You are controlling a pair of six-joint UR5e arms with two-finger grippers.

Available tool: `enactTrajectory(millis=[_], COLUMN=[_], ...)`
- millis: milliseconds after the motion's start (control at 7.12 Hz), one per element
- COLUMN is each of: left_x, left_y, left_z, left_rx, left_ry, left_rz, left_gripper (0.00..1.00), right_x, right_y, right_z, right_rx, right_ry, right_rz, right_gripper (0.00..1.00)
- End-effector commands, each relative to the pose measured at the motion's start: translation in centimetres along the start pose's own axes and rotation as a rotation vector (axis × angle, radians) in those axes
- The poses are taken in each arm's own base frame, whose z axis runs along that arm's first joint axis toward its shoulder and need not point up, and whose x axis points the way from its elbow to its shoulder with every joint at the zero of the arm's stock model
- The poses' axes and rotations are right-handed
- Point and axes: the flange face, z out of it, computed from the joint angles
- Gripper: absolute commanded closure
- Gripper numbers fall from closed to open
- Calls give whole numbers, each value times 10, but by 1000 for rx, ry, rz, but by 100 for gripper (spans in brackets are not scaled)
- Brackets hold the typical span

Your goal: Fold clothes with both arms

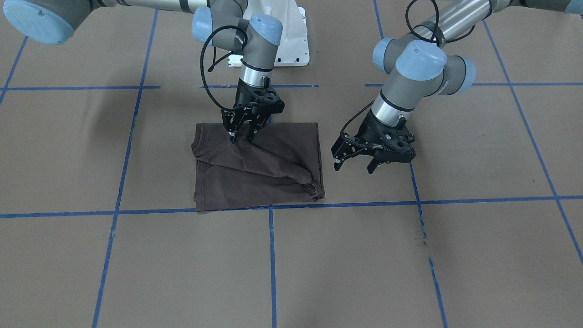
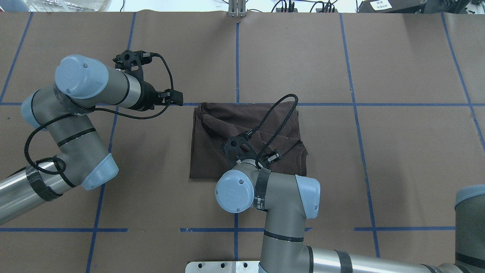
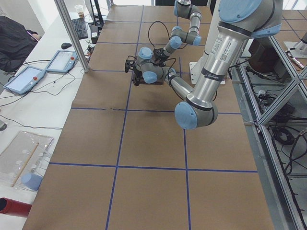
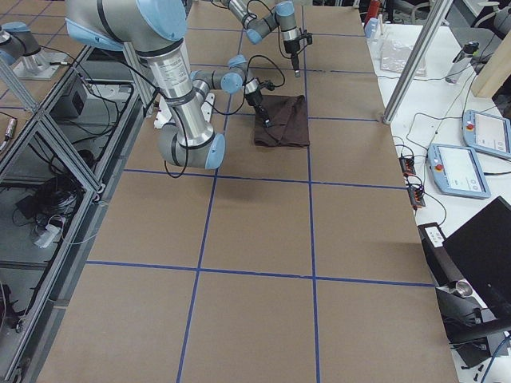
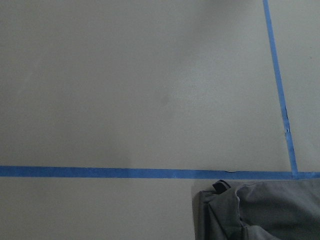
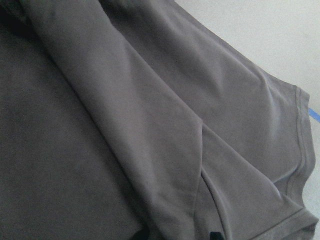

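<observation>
The dark brown-grey T-shirt (image 1: 259,182) lies folded into a rough rectangle on the brown table, with a raised crease running across it. It also shows in the overhead view (image 2: 212,159). My right gripper (image 1: 241,136) points down on the shirt's edge nearest the robot. Its fingers stand a little apart with the crease between them. The right wrist view shows mostly folded fabric (image 6: 75,150). My left gripper (image 1: 353,165) is open and empty, hovering beside the shirt and apart from it. A shirt corner (image 5: 250,210) shows in the left wrist view.
The white bolted pedestal base (image 1: 291,41) stands behind the shirt. Blue tape lines (image 1: 271,255) mark a grid on the brown paper. Tablets (image 3: 21,79) and cables lie on the white bench past the table's far edge.
</observation>
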Motion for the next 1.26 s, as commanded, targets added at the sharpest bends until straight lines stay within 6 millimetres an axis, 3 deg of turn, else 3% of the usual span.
enactTrajectory(millis=[0,141,562,843,1124], left_x=[0,0,-1,-1,-1], left_y=[0,0,0,0,0], left_z=[0,0,1,1,1], left_rx=[1,0,0,0,-2], left_ry=[0,-1,-2,-2,-2], left_rz=[0,0,-1,-1,-1], left_gripper=[0,0,0,0,0], right_x=[5,8,10,29,70], right_y=[-4,-7,-10,-30,-66], right_z=[2,3,1,4,16], right_rx=[3,5,8,22,41], right_ry=[7,9,7,24,67], right_rz=[-15,-10,-6,19,40], right_gripper=[69,80,100,100,100])
